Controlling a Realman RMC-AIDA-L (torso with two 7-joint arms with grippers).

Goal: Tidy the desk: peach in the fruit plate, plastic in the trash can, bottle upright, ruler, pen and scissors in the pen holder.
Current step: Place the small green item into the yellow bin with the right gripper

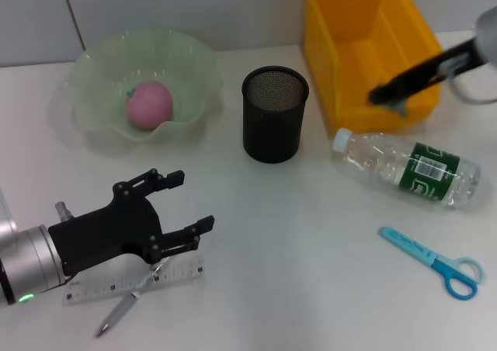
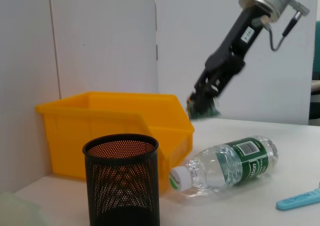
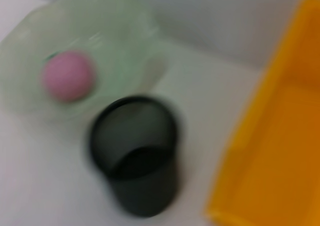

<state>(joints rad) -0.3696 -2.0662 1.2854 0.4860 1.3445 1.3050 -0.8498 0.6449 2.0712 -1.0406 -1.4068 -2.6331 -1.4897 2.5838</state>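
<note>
A pink peach (image 1: 149, 103) lies in the green fruit plate (image 1: 93, 71). The black mesh pen holder (image 1: 274, 114) stands mid-table. My right gripper (image 1: 386, 96) hangs over the yellow bin (image 1: 365, 48), shut on a small greenish piece of plastic (image 2: 202, 110). The water bottle (image 1: 408, 169) lies on its side in front of the bin. Blue scissors (image 1: 431, 261) lie at the front right. My left gripper (image 1: 186, 203) is open and empty at the front left, just above a clear ruler (image 1: 116, 286) and a pen (image 1: 120, 311).
The bin stands at the back right, close to the pen holder and the bottle cap (image 1: 342, 140). A white wall runs behind the table. The left wrist view shows the pen holder (image 2: 121, 181), the bin (image 2: 110, 131) and the bottle (image 2: 225, 162) in a row.
</note>
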